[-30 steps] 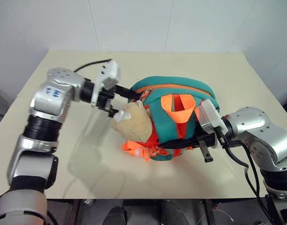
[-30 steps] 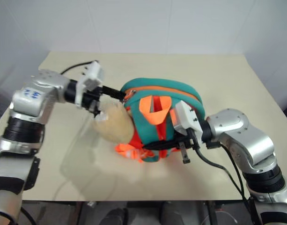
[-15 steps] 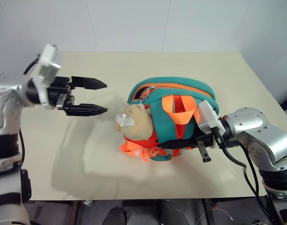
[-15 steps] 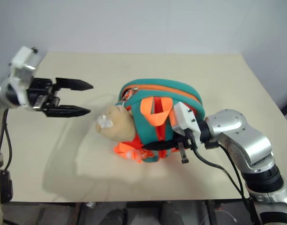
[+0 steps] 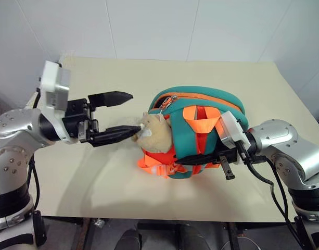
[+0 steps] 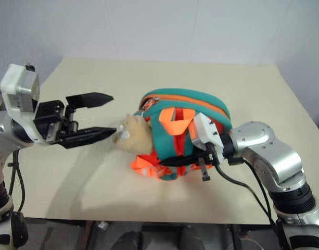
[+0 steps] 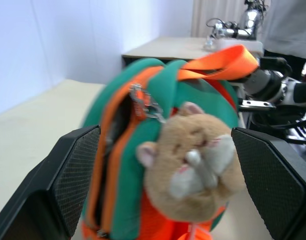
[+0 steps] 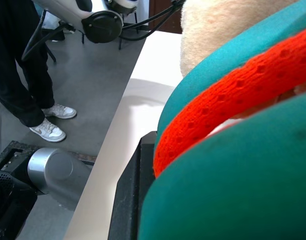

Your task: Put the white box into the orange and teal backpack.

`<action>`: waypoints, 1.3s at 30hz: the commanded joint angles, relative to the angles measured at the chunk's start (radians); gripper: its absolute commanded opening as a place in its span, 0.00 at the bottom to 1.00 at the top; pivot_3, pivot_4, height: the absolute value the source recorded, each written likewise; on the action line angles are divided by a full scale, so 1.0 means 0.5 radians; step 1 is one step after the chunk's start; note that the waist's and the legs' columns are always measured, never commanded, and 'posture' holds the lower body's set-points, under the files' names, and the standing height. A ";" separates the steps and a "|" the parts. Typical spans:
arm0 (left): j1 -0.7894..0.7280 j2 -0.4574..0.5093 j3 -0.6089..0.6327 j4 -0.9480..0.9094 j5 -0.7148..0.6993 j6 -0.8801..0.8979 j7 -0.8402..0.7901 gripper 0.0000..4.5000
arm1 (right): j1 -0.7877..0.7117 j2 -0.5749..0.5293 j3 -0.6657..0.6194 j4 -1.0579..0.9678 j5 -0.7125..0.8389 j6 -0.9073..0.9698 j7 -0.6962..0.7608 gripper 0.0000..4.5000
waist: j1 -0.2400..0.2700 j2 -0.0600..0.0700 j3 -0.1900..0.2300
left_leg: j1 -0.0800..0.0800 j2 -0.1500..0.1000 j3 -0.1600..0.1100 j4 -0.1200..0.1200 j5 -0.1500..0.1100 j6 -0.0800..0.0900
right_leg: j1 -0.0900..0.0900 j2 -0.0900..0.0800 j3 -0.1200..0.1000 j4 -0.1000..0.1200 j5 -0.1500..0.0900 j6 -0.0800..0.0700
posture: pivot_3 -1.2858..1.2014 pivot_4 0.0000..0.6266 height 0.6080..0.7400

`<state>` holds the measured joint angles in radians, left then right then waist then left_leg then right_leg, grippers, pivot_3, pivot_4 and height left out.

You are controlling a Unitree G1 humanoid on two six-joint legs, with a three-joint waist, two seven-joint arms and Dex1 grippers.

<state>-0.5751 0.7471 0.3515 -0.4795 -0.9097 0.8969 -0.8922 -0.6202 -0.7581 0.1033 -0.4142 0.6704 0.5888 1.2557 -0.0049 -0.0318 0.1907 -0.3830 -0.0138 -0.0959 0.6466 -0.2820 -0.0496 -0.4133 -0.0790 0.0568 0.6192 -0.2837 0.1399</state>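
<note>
I have the orange and teal backpack (image 5: 201, 133) sitting at frame centre on the counter (image 5: 242, 78), handle side up, plush toy (image 5: 155, 131) hanging off its left face. My right tool (image 5: 201, 159) sits low on the bag's right side, fingers together, pinching what looks like a strap or bottom edge; exact contact is hidden behind fabric. My left tool (image 5: 123, 113) is at centre left, fingers wide apart and empty, tips just beside the plush toy. I can't spot the white box on the counter; the zip mouth along the orange trim looks partly open in the left wrist view, so I judge the box is probably not inside yet. Step looks like opening the bag: next I'd close the left tool on the opening, and keep holding with the right.
</note>
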 commanded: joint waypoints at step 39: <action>-0.321 0.194 -0.487 -0.031 -0.041 0.037 -0.069 0.06 | -0.020 0.068 -0.017 -0.029 -0.081 -0.068 -0.047 0.12 | -0.003 0.001 0.001 | -0.002 -0.001 0.000 -0.004 0.000 0.001 | 0.001 0.000 -0.001 -0.009 0.000 0.000 | 0.52 0.24 1.00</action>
<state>-0.6958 0.8377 0.0550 -0.4637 -0.8769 0.9313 -0.8991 -0.6277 -0.7242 0.1103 -0.3991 0.6279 0.5675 1.2449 -0.0064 -0.0311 0.1912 -0.3838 -0.0141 -0.0958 0.6440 -0.2822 -0.0493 -0.4131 -0.0790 0.0566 0.6143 -0.2838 0.1398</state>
